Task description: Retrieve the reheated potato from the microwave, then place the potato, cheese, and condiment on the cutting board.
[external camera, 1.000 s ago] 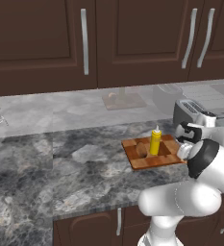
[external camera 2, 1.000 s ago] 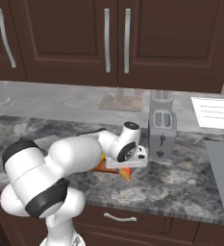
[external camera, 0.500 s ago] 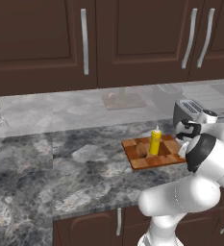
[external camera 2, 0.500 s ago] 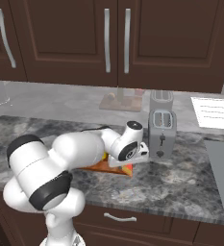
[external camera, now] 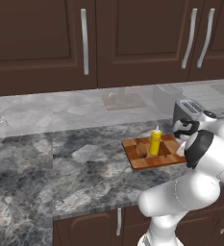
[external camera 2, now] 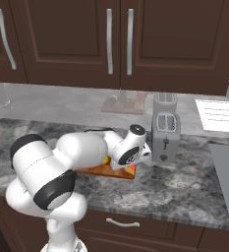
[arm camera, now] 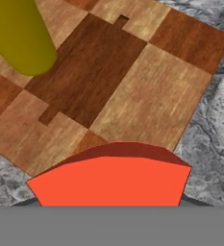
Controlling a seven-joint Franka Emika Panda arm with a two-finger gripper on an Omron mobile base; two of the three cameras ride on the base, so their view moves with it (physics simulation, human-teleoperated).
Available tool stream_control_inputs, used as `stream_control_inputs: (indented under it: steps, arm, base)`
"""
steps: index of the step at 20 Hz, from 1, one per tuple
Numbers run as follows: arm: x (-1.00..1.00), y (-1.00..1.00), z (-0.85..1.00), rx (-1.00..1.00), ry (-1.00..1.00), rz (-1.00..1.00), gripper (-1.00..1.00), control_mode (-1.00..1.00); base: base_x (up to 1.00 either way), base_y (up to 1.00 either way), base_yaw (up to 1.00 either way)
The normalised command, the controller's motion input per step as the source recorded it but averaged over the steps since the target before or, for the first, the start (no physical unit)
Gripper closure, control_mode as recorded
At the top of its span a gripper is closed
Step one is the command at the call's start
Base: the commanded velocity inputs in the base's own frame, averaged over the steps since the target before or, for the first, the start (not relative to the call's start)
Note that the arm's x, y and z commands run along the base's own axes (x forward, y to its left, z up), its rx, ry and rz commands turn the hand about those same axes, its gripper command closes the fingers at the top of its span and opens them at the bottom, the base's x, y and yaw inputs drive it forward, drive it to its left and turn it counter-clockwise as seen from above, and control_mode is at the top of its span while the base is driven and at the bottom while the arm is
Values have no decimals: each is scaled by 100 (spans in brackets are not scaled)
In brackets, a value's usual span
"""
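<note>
You had the small orange wedge of cheese with its red rind side (arm camera: pixel 111 180) sitting at 6 o'clock in the hand view. It hung over the near edge of the checkered wooden cutting board (arm camera: pixel 147 96). The fingers (arm camera: pixel 195 202) showed as no more than dark slivers on either side of the wedge. By the look of it they were part-way closed and clamped on the cheese, not standing free.

The wedge should have handled as a light, fairly firm piece, though soft enough to dent if you squeezed hard. Its slanted faces could let it slide or twist, so the safest hold was across the two flat sides, near the thick end. The rind face looked smooth and likely slippery.

The slim yellow squeeze bottle of condiment (external camera: pixel 155 141) stood upright on the board, at 10 o'clock from the cheese in the hand view. It was tall and narrow, so you could have tipped it with a light knock from the hand. The small brown oval potato (external camera: pixel 142 149) lay on the board just beside the bottle, at its 9 o'clock in the left base view. A silver toaster (external camera 2: pixel 164 132) stood on the marbled grey surface (external camera: pixel 60 182) at about 1 o'clock from the board. The open squares toward 12 o'clock in the hand view looked the safest spot for the wedge.
</note>
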Motion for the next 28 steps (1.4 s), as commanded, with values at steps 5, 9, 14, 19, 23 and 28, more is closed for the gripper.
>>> stream_control_inputs:
  steps: [5, 9, 14, 19, 23, 28]
  arm:
    - [20, 7, -4, 0, -4, 4, 100, -100]
    - [19, 5, -11, 0, -1, 4, 100, -100]
    - [17, 4, -6, 0, -1, 5, 100, -100]
    - [10, 8, 0, 0, -3, 3, 100, -100]
    - [-1, 13, 0, 0, -4, 0, 100, -100]
    - [0, 15, 0, 0, -4, 0, 100, -100]
  base:
    - [0, 0, 0]
    - [0, 0, 0]
    - [0, 0, 0]
    - [0, 0, 0]
    - [0, 0, 0]
    - [0, 0, 0]
